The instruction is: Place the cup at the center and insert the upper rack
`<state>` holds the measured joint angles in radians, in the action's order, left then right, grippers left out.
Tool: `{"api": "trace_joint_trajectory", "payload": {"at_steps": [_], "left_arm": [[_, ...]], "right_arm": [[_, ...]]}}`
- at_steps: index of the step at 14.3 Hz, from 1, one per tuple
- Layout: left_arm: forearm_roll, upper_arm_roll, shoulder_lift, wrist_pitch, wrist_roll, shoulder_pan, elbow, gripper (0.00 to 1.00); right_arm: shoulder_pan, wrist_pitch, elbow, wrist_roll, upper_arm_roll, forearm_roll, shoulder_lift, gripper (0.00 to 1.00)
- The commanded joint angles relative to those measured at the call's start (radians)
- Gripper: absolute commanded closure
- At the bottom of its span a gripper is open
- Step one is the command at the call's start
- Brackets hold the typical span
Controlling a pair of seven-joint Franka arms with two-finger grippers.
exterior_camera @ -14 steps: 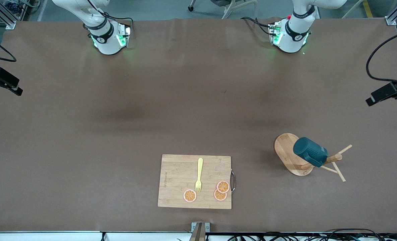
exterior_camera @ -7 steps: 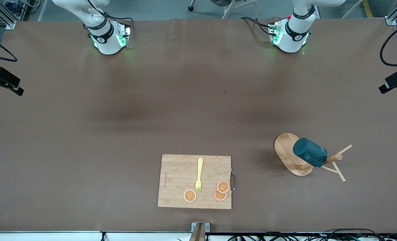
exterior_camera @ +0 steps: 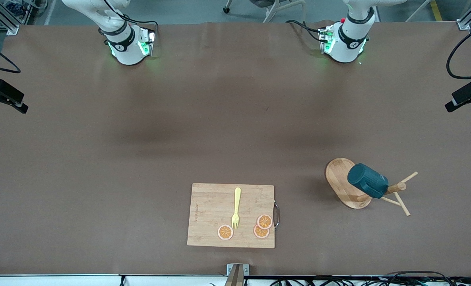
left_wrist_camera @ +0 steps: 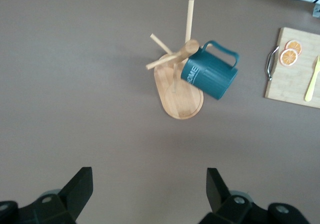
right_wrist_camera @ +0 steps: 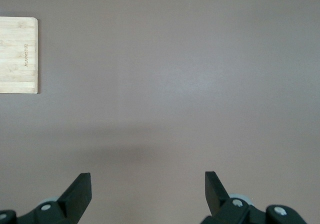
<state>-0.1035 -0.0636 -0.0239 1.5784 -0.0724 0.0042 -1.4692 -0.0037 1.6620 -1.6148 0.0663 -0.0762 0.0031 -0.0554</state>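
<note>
The dark teal cup (exterior_camera: 367, 180) hangs tipped on its side on the upper rack (exterior_camera: 340, 178), a bamboo mug tree with an oval base, toward the left arm's end of the table. In the left wrist view the cup (left_wrist_camera: 210, 74) rests against the rack's post (left_wrist_camera: 190, 47), with its handle at the post's top. My left gripper (left_wrist_camera: 148, 176) is open, high over bare tabletop and well apart from the rack. My right gripper (right_wrist_camera: 147, 176) is open too, high over bare tabletop with nothing between its fingers.
A rectangular wooden cutting board (exterior_camera: 231, 215) lies near the table's front edge, beside the rack toward the right arm's end. It carries a yellow fork (exterior_camera: 236, 208) and three orange slices (exterior_camera: 264, 221). The board's corner (right_wrist_camera: 17, 54) shows in the right wrist view.
In the front view a black part with a cable at the left arm's end has shifted toward the bases. Nothing on the table has moved.
</note>
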Motion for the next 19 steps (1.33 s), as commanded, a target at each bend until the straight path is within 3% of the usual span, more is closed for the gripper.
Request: {"api": "trace_joint_trajectory", "payload": {"at_steps": [1,19], "left_arm": [[0.016,0.011,0.015,0.034,0.011,0.002,-0.008,0.00],[0.051,0.083,0.029,0.057,0.000,0.002,-0.028,0.00]], "right_arm": [[0.007,-0.010,0.006,-0.007,-0.002,-0.009,-0.003,0.00],[0.001,-0.013,0.003,-0.008,-0.004,-0.002,-0.003,0.00]]}}
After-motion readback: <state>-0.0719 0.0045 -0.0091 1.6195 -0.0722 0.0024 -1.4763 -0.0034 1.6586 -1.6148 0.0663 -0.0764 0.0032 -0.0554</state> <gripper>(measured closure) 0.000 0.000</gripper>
